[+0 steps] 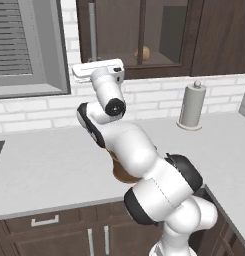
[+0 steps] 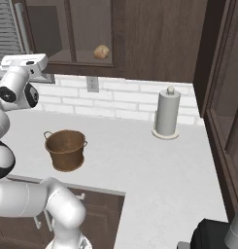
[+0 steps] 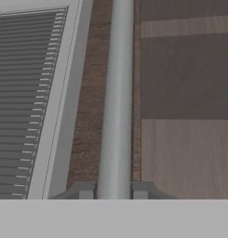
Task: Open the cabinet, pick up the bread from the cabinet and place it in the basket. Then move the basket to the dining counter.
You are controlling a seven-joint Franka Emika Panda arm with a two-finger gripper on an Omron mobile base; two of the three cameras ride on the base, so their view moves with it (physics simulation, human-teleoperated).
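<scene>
The long silver bar handle (image 3: 116, 93) of the dark brown wooden wall cabinet with glass-paned doors (image 1: 144, 35) runs straight up between the two fingertips of the pincer (image 3: 113, 190). One tip stands on each side of the bar, close against it. The jaws are narrowed about the handle and look to be gripping it, though I cannot tell if both pads truly touch. The handle's long axis is vertical, and it sits at the door's window-side edge, so the pull should probably come straight back toward the robot. The small round tan-golden bread bun (image 2: 101, 51) lies behind the glass, to the handle's right. The brown coppery bucket-shaped basket (image 2: 65, 149) stands on the pale counter (image 2: 154, 160) below the cabinet.
</scene>
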